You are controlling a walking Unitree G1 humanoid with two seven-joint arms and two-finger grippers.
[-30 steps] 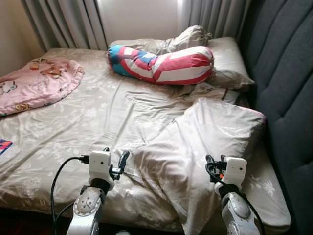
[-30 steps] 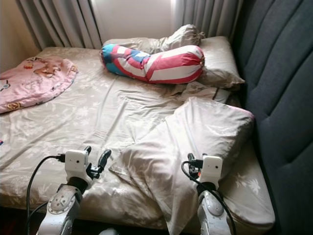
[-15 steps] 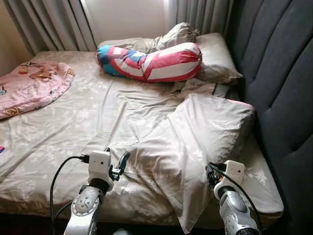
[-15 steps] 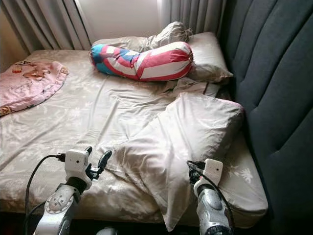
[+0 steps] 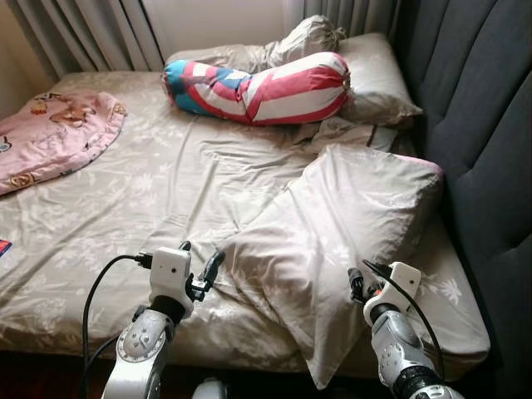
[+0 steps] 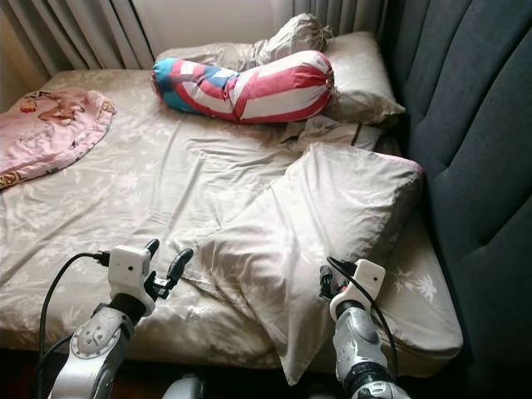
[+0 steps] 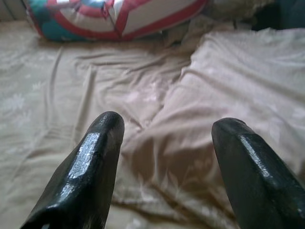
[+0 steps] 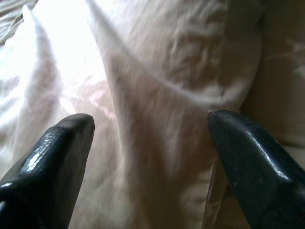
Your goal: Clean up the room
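Note:
A large beige pillow lies askew on the near right part of the bed, one corner hanging over the front edge. My left gripper hovers open just left of the pillow's near corner, and the left wrist view looks between its fingers at that corner. My right gripper is open at the pillow's right side. Its wrist view has the pillowcase close up between the fingers. Neither gripper holds anything.
A red, white and blue striped bolster lies along the far side of the bed by more beige pillows. A pink blanket is at far left. The dark grey headboard runs along the right. The beige sheet is rumpled.
The camera has swung, so the whole scene has shifted. My right gripper has dropped slightly and sits closer against the pillow's side. The left gripper stays where it was.

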